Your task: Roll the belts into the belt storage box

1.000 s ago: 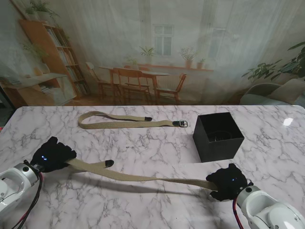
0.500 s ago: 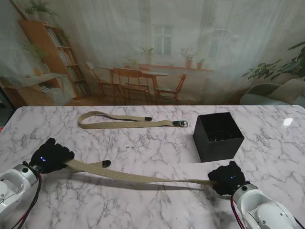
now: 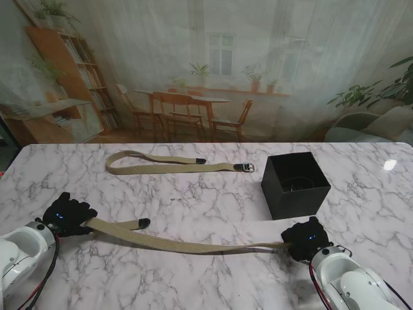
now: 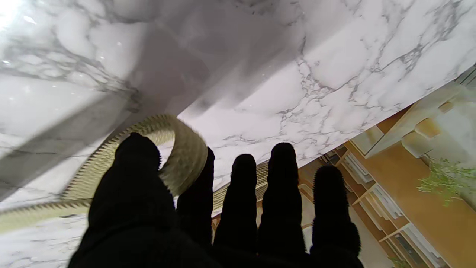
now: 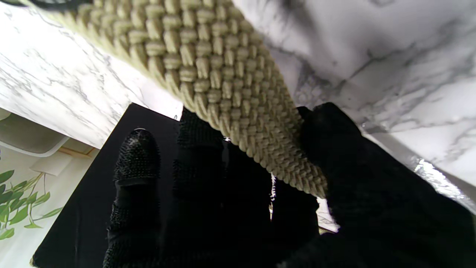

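Nearest, the khaki woven belt [image 3: 187, 243] runs left to right across the marble table [image 3: 206, 284], held at the right end. The left hand [image 3: 66, 218] is opening its fingers at the looped end, with the black tip [image 3: 143, 223] just right of it; the right hand [image 3: 307, 238] clamps thumb and fingers on the other end. To roll well, keep the webbing flat and lightly taut, and wind from one end without twisting. Just beyond the right hand stands the black belt storage box [image 3: 294, 185], open-topped. Farthest lies a second belt [image 3: 174, 164], untouched.
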You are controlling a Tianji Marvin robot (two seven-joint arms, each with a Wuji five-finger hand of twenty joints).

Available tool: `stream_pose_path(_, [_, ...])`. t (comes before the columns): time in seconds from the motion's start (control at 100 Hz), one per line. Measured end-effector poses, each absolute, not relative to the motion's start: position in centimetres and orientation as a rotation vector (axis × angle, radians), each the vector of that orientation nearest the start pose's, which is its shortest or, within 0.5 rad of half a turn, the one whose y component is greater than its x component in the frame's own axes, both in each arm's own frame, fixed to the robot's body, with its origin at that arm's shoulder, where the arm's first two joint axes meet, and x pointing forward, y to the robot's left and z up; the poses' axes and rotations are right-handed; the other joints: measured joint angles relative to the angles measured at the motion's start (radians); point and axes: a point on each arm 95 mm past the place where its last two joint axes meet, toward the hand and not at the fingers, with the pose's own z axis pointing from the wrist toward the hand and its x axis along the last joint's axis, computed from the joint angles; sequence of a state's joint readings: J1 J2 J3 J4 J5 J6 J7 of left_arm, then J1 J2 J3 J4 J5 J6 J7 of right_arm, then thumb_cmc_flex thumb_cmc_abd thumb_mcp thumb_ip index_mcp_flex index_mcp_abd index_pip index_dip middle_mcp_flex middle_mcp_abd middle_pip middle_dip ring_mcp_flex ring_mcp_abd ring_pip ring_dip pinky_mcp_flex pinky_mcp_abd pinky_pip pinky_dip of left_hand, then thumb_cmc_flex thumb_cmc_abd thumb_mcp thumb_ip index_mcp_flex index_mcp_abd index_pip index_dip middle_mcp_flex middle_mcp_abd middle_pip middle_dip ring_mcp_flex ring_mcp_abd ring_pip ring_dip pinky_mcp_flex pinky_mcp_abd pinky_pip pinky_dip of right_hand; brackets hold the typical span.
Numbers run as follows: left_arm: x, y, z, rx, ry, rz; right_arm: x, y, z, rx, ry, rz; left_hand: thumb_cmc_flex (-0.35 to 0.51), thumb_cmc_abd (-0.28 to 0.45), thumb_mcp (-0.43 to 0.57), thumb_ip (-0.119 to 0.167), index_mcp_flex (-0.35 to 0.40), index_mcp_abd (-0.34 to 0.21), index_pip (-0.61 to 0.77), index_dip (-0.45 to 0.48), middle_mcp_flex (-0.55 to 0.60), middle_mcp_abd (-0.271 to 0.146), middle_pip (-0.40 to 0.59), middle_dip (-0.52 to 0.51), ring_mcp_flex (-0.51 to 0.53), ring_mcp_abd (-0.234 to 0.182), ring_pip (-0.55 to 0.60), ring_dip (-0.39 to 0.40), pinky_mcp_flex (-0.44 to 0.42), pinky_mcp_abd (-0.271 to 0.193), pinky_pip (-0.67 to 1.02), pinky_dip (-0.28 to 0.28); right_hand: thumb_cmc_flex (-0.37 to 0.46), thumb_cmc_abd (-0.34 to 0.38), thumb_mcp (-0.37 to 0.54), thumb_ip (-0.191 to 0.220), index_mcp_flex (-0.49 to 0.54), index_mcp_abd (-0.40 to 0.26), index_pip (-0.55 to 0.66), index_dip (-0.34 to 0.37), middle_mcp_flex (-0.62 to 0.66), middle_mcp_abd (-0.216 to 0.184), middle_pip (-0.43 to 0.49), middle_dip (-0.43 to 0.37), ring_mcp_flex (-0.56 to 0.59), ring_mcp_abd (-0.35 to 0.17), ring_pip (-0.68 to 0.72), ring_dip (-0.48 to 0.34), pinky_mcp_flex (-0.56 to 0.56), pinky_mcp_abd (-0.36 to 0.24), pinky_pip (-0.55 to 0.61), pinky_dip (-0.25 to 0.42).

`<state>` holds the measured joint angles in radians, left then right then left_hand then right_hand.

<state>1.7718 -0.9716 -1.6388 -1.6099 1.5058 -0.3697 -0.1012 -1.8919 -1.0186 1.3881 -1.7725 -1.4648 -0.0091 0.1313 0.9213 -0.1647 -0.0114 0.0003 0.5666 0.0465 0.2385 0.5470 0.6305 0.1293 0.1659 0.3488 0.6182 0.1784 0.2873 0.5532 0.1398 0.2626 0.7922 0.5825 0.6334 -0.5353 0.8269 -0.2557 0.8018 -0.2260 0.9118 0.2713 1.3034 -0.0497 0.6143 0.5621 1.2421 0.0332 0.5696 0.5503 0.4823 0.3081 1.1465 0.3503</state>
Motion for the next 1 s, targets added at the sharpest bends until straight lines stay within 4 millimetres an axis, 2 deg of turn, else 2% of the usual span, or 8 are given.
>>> stream_pose_path(0.22, [37.3,17.1,-32.6,-0.883,1.849,-0.86,32.1,-5.6,-36.4,0.978,1.809,0.929,-0.077,-0.002,0.0,0.0,-0.116,0.034,-0.137,-0.148,-0.159,0.074,-0.103,-0.116,-0.064,0.015,-0.025,-0.025,-0.015,0.001,-0.037,-0.011,0.0,0.0,0.009,0.0,0.0,0.001,0.0,-0.008,0.0,0.0,0.0,0.0,0.0,0.0,0.0,0.0,0.0,0.0,0.0,0.0])
stream_pose_path(0.3, [37.5,17.2,-32.3,-0.89,1.838,-0.869,32.2,-5.6,-36.5,0.981,1.807,0.928,-0.117,-0.004,0.0,0.0,-0.161,0.037,-0.166,-0.184,-0.175,0.089,-0.12,-0.138,-0.074,0.017,-0.028,-0.036,-0.02,0.001,-0.039,-0.011,0.0,0.0,0.009,0.0,0.0,0.001,0.0,-0.008,0.0,0.0,0.0,0.0,0.0,0.0,0.0,0.0,0.0,0.0,0.002,0.0])
stream_pose_path(0.39, [37.7,17.3,-31.9,-0.896,1.822,-0.879,32.2,-5.6,-36.5,0.983,1.805,0.928,-0.119,-0.004,0.0,0.0,-0.176,0.044,-0.173,-0.198,-0.184,0.099,-0.127,-0.15,-0.082,0.026,-0.03,-0.037,-0.023,0.001,-0.05,-0.011,0.0,0.0,0.009,0.0,0.0,0.001,0.0,-0.008,0.0,0.0,0.0,0.0,0.0,0.0,0.0,0.0,0.0,0.0,0.008,0.0])
stream_pose_path(0.53, [37.7,17.0,-31.0,-0.852,1.791,-0.941,32.2,-5.7,-36.5,0.986,1.801,0.929,-0.126,-0.004,0.001,0.0,-0.176,0.043,-0.173,-0.201,-0.184,0.099,-0.127,-0.151,-0.082,0.027,-0.03,-0.037,-0.023,0.001,-0.05,-0.012,0.0,0.0,0.009,0.0,0.0,0.001,0.0,-0.009,0.0,0.0,0.0,0.0,0.0,0.0,0.001,0.0,0.0,0.0,0.008,0.0])
stream_pose_path(0.63, [37.4,16.2,-30.6,-0.806,1.83,-0.998,32.2,-5.7,-36.5,0.987,1.798,0.929,-0.153,-0.005,0.0,0.0,-0.176,-0.005,-0.165,-0.201,-0.184,0.075,-0.126,-0.151,-0.096,0.027,-0.03,-0.037,-0.024,0.001,-0.05,-0.012,0.0,0.0,0.009,0.0,0.0,0.001,0.0,-0.009,0.0,0.0,0.0,0.0,0.0,0.0,0.001,0.0,0.0,0.0,0.008,0.0])
stream_pose_path(0.72, [37.1,15.5,-30.5,-0.796,1.852,-1.021,32.2,-5.7,-36.6,0.988,1.796,0.932,-0.18,-0.008,0.002,0.0,-0.176,-0.007,-0.161,-0.201,-0.184,0.073,-0.126,-0.151,-0.096,0.027,-0.03,-0.037,-0.024,0.001,-0.05,-0.012,0.0,0.0,0.009,0.0,0.0,0.001,0.0,-0.009,0.0,0.0,0.0,0.0,0.0,0.0,0.001,0.0,0.0,0.0,0.008,0.0])
stream_pose_path(0.91, [36.7,14.8,-31.2,-0.835,1.876,-1.064,32.1,-5.7,-36.6,0.99,1.795,0.931,-0.251,-0.141,0.01,0.0,-0.177,-0.008,-0.161,-0.211,-0.216,0.061,-0.126,-0.151,-0.115,0.027,-0.039,-0.049,-0.032,0.001,-0.088,-0.012,0.0,0.0,0.009,0.0,0.0,0.001,0.0,-0.009,0.0,0.0,0.0,0.0,0.0,0.0,0.001,0.0,0.0,0.0,0.009,0.0])
stream_pose_path(1.0, [36.4,14.7,-31.7,-0.815,1.921,-1.042,32.1,-5.7,-36.6,0.992,1.792,0.929,-0.251,-0.197,0.015,-0.004,-0.223,-0.022,-0.182,-0.232,-0.282,0.049,-0.141,-0.151,-0.138,0.027,-0.054,-0.061,-0.04,0.001,-0.114,-0.013,0.0,0.0,0.009,0.0,0.0,0.001,0.0,-0.009,0.0,0.0,0.0,0.0,0.0,0.0,0.001,0.0,0.0,0.0,0.009,0.0])
